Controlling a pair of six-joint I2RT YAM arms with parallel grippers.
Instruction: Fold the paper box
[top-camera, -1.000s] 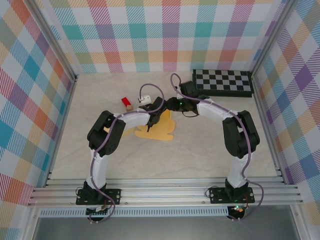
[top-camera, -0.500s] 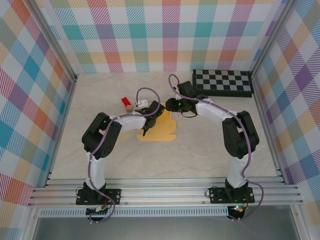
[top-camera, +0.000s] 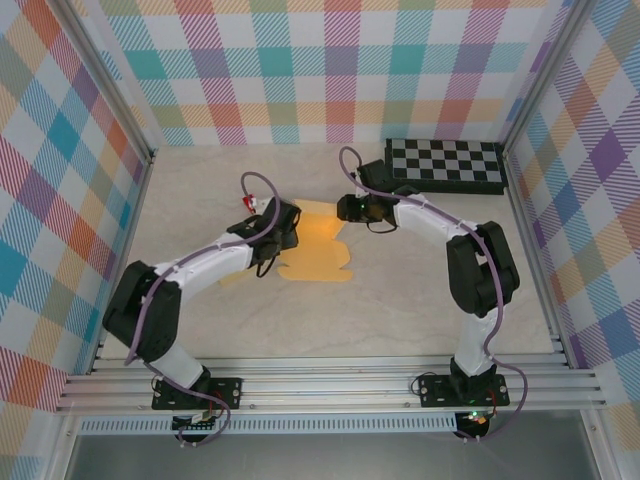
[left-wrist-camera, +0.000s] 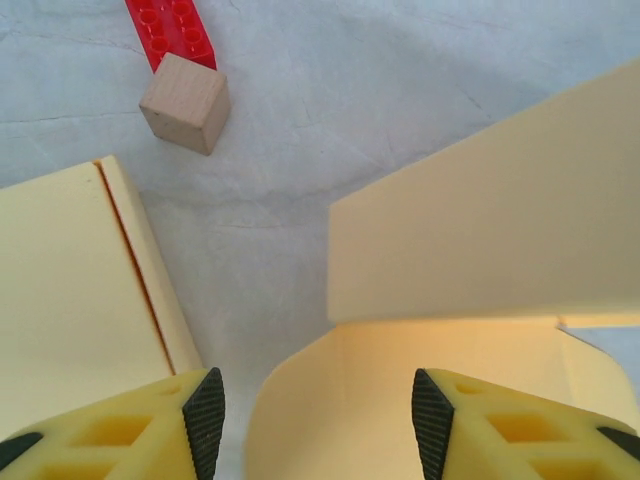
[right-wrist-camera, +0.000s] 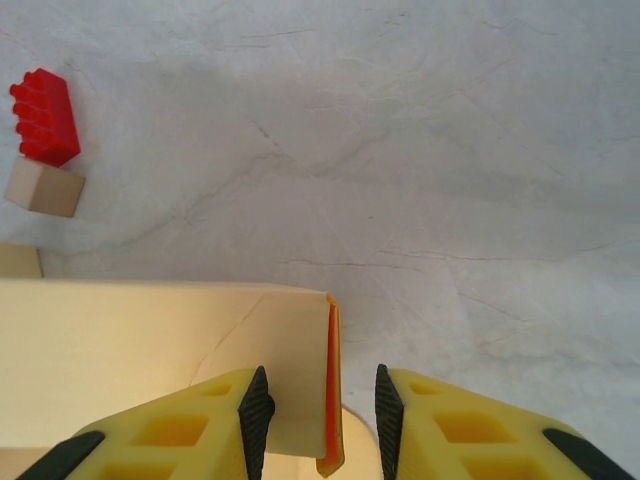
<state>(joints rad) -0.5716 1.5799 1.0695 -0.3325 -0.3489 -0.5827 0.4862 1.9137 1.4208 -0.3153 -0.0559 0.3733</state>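
The worktop (top-camera: 420, 300) carries the paper box (top-camera: 320, 262) at its middle, a little toward the far edge and still mostly flat. One long wall (top-camera: 315, 214) stands raised along the box's far side, its long axis running left to right.

The right gripper (top-camera: 343, 208) sits at that wall's right end. In its wrist view the jaws are narrow, with the wall's end and its orange-edged corner (right-wrist-camera: 331, 390) between them but not pinched.

The left gripper (top-camera: 283, 228) hangs over the box's left end, jaws wide and gripping nothing. From it, the raised wall (left-wrist-camera: 500, 220) lies ahead and to the right. A flat side panel (left-wrist-camera: 70, 290) lies to its left.

By my reading the left arm is nearer that unfolded left end, so the next fold falls to it.

A wooden cube (left-wrist-camera: 185, 102) and a red brick (left-wrist-camera: 170, 30) lie beyond, near the box but not touching it.
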